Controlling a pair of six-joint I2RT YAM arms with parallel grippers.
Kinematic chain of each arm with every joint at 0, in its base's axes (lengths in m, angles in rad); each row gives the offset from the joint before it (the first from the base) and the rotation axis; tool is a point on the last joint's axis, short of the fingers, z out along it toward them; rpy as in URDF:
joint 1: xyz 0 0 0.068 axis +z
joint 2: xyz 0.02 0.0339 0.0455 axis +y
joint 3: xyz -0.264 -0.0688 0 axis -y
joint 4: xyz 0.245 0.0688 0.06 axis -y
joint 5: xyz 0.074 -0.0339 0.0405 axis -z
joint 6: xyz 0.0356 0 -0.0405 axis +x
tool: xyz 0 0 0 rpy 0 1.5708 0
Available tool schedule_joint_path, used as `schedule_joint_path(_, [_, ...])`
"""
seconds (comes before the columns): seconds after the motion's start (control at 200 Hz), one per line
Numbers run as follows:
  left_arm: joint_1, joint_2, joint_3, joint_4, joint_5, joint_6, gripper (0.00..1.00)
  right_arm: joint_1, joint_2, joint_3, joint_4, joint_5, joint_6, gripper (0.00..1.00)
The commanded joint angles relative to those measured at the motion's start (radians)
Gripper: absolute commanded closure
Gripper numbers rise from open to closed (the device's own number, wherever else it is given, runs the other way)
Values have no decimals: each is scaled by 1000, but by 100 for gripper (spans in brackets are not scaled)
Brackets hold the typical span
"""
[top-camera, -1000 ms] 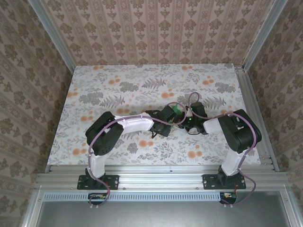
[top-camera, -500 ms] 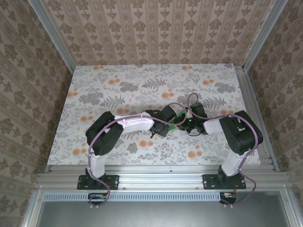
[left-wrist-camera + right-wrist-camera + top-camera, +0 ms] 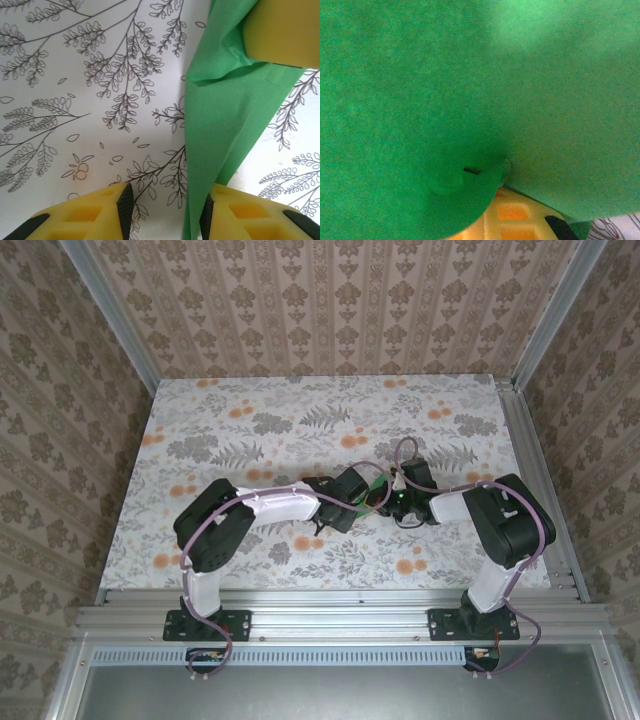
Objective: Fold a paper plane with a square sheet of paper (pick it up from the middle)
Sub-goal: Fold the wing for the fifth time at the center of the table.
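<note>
The paper (image 3: 225, 125) is already a narrow creased taper but not yet a finished dart (the wings, I judge, are left to fold). It is plain, with no print to read. Its near end runs between the left gripper's (image 3: 165, 205) spread jaws, against one pad. The right gripper (image 3: 383, 494) pinches its far end. The flowered table (image 3: 75, 100) lies beneath.

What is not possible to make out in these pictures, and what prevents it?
- Top external: the green paper is mostly hidden under both wrists; shape unclear.
- Right wrist: close, blurred paper hides most of the right gripper.
- Left wrist: frame edges cut off the paper's ends.
</note>
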Motion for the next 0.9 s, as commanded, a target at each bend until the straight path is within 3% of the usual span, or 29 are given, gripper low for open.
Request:
schedule_joint_path(0.0, [-5, -31, -38, -4, 41, 23, 57, 0, -16, -5, -12, 37, -6, 100])
schedule_joint_path(0.895, [1, 89, -8, -69, -29, 44, 57, 12, -109, -18, -123, 46, -56, 100])
